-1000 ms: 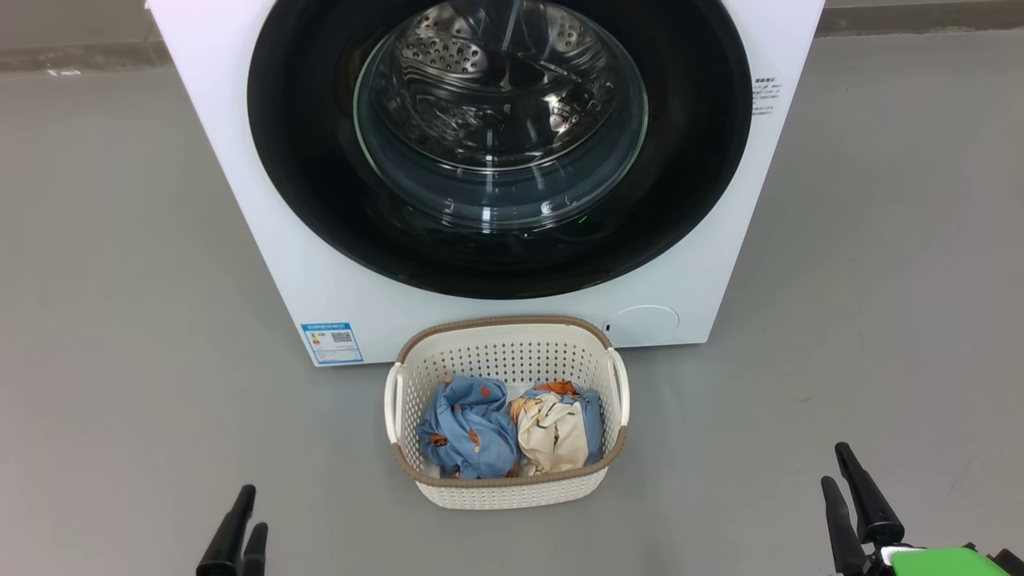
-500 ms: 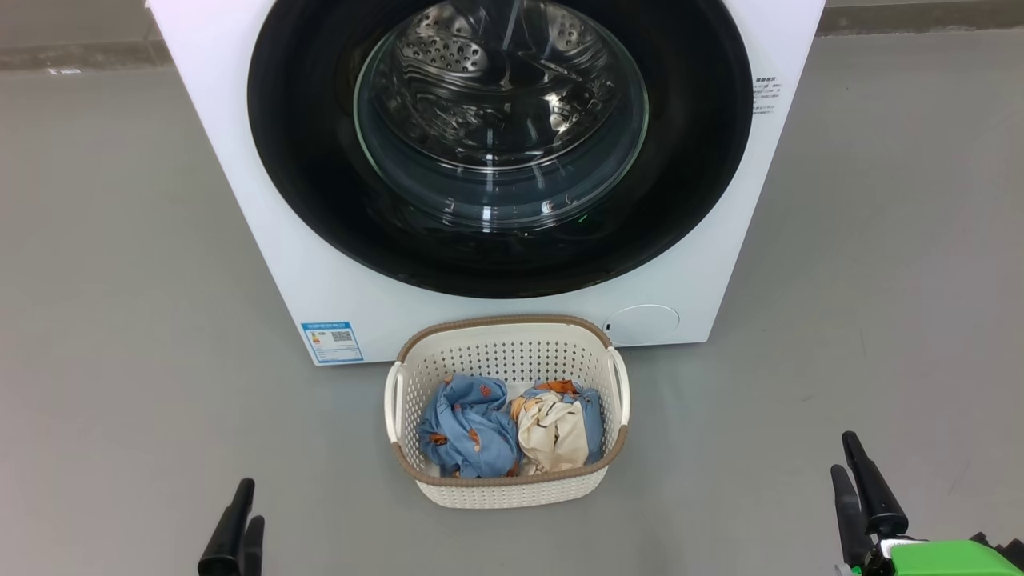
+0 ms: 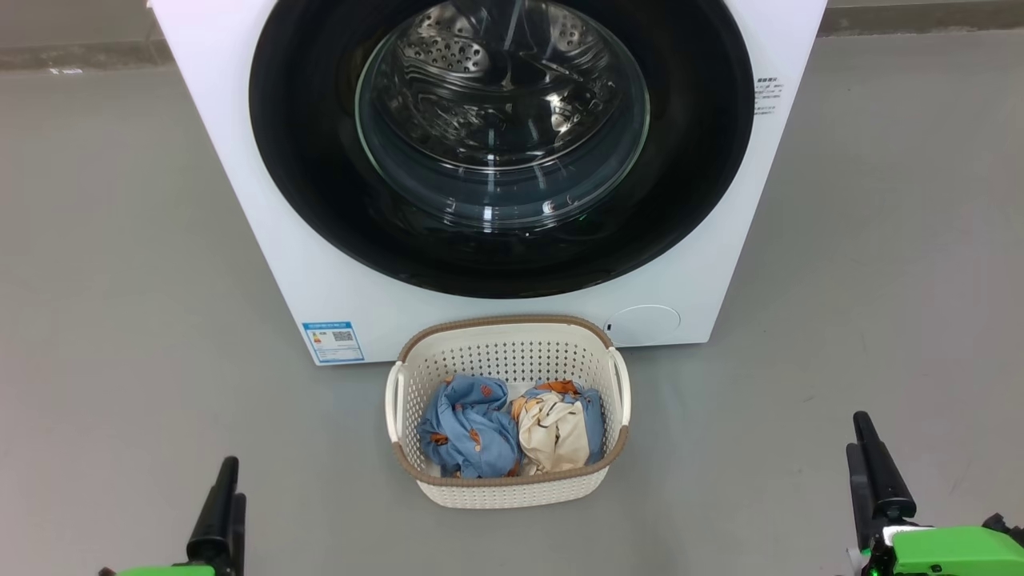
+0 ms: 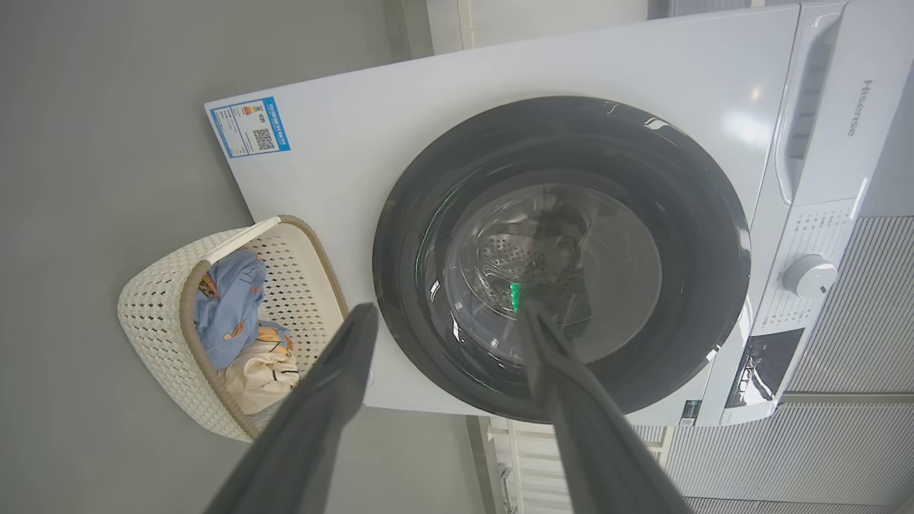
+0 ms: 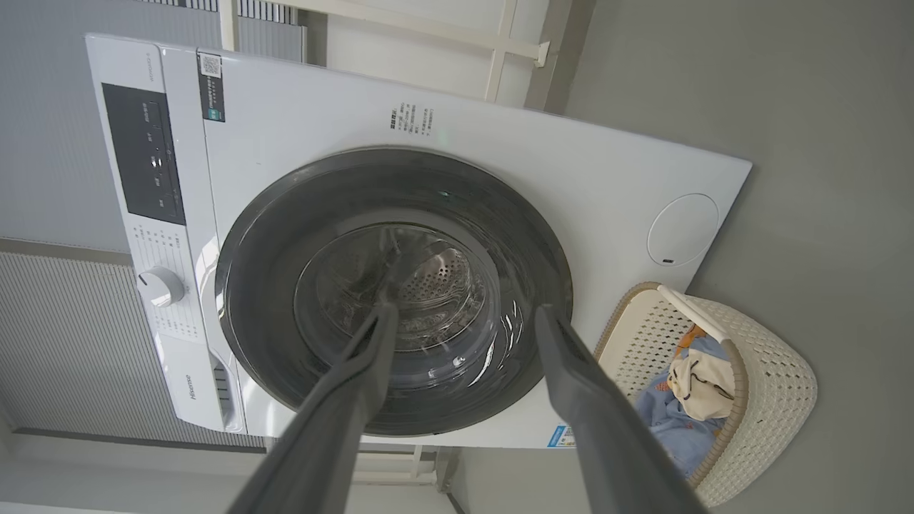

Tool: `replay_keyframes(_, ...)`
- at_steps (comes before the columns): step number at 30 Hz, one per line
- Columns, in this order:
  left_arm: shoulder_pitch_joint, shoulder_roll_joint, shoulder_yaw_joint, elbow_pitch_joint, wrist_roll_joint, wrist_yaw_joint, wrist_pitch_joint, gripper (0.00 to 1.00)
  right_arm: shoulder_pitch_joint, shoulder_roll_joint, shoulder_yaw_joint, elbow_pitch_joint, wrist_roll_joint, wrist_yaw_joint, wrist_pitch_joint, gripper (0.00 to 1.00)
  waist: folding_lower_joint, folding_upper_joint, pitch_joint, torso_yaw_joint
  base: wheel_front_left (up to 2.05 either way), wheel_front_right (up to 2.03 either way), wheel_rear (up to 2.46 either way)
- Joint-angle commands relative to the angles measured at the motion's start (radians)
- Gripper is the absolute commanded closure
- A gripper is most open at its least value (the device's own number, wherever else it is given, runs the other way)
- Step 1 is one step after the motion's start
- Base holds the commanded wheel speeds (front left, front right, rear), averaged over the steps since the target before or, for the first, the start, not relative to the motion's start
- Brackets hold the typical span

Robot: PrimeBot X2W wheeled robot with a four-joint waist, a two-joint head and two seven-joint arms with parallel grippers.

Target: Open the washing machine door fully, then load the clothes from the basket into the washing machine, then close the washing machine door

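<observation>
Floor (image 3: 120, 280): one; grey, smooth, matt.
Washer (image 3: 336, 304): one; white, boxy, glossy panels; standing on the floor, front toward both grippers.
Door (image 3: 688, 160): one; round, wide glossy black rim around a clear bulging glass bowl; shut flat against the washer front.
Drum (image 3: 496, 80): one; shiny perforated steel, seen through the glass.
Basket (image 3: 512, 356): one; cream plastic pierced with rows of small holes, rounded rectangle, brown woven-look rim, two white side handles; on the floor just in front of the washer, below the door.
Clothes (image 3: 472, 428): two crumpled soft bundles, one light blue with orange prints, one cream with orange marks; exact piece count unclear; lying in the basket.
Left gripper (image 3: 230, 488): one; two long dark tapered fingers, spread wide, empty; low left over floor.
Right gripper (image 3: 858, 436): one; same two fingers, spread wide, empty; low right, well apart from the basket.
Sticker (image 3: 332, 342): one; blue rectangle, lower left of washer front.
Cap (image 3: 642, 324): one; round, white, lower right.
</observation>
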Motion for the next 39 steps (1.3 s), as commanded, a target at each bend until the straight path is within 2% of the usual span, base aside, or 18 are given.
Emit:
replay_keyframes(1, -0.045, 0.017, 0.018, -0.039, 0.018, -0.004, -0.013, 0.00, -0.046, -0.009, 0.005, -0.037, -0.030, 0.001, -0.012, 0.00, -0.0001, 0.0000, 0.000, 0.000, 0.00, 0.00, 0.00)
replay_keyframes(14, -0.061, 0.019, 0.041, -0.124, 0.125, 0.021, -0.048, 0.00, -0.062, -0.010, 0.010, -0.098, -0.141, 0.001, -0.047, 0.00, -0.0001, 0.0000, -0.003, 0.004, 0.00, 0.00, 0.00)
replay_keyframes(24, -0.068, 0.021, 0.044, -0.209, 0.239, 0.066, -0.076, 0.00, -0.074, -0.011, 0.013, -0.150, -0.224, 0.001, -0.076, 0.00, -0.0001, 0.0000, -0.003, 0.007, 0.00, 0.00, 0.00)
replay_keyframes(39, -0.073, 0.024, -0.003, -0.330, 0.535, 0.148, -0.120, 0.00, -0.092, -0.013, 0.021, -0.238, -0.401, 0.001, -0.120, 0.00, -0.0001, 0.0000, -0.003, 0.010, 0.00, 0.00, 0.00)
